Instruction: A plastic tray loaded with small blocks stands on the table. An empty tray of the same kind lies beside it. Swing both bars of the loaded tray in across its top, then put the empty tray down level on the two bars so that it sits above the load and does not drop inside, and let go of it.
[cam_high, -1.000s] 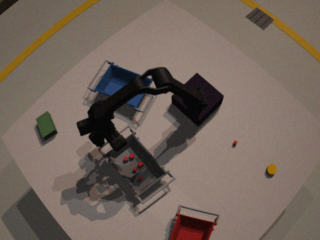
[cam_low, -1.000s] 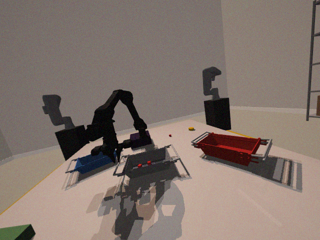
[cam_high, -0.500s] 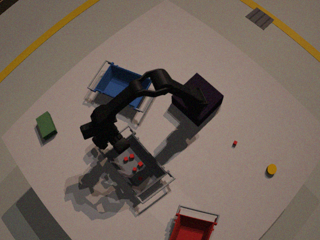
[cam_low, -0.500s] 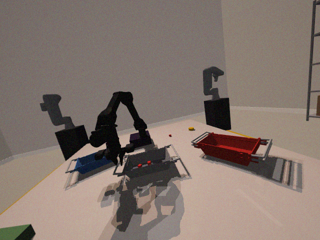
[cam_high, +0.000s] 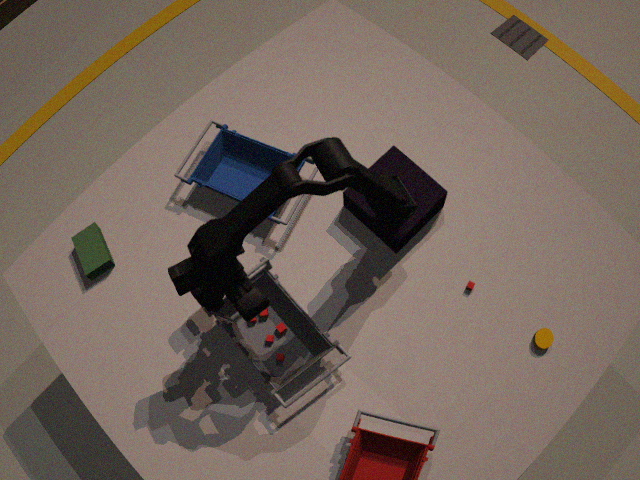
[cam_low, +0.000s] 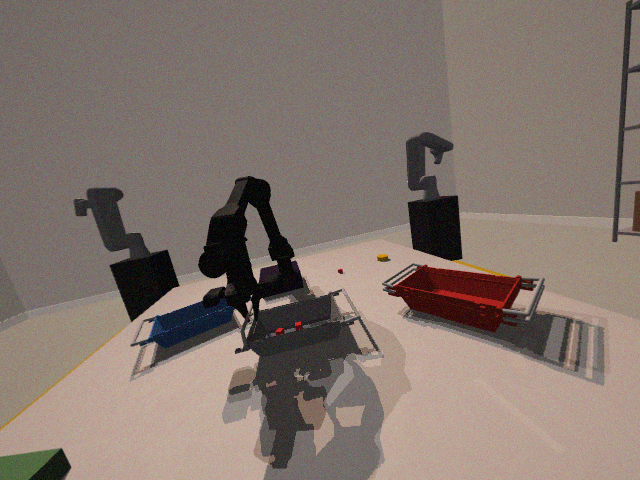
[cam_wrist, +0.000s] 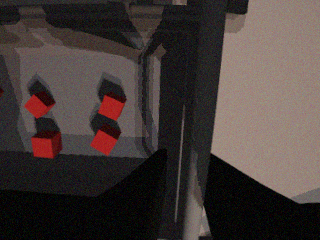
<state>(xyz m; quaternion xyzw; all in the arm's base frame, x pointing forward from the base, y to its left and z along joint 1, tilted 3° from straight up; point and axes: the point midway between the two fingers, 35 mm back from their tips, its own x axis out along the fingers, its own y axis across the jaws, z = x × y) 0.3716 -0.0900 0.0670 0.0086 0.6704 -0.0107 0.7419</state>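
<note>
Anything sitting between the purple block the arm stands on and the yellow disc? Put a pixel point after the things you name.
Yes: a small red cube (cam_high: 469, 285) lies between the purple block (cam_high: 395, 164) and the yellow disc (cam_high: 543, 338), as the top view shows.

Loaded tray (cam_high: 303, 312) (cam_low: 305, 338), dark grey, with lighter grey bars (cam_high: 315, 379) (cam_low: 361, 322); small blocks (cam_high: 280, 328) (cam_low: 298, 325) (cam_wrist: 112, 106), uniformly red; second tray (cam_high: 232, 175) (cam_low: 193, 322), blue, its bars (cam_high: 193, 149) (cam_low: 140, 335) pale grey; third tray (cam_high: 385, 462) (cam_low: 449, 299), red, bars (cam_high: 398, 420) (cam_low: 535, 299) grey; arm (cam_high: 258, 204) (cam_low: 227, 232), black; its base block (cam_high: 431, 188) (cam_low: 272, 272), dark purple; green block (cam_high: 93, 248) (cam_low: 31, 462); yellow disc (cam_high: 543, 338) (cam_low: 382, 257); floor panel (cam_high: 519, 37), grey, crossed by darker stripes; tabletop (cam_high: 439, 124) (cam_low: 180, 413) (cam_wrist: 270, 100), pale pinkish.
</note>
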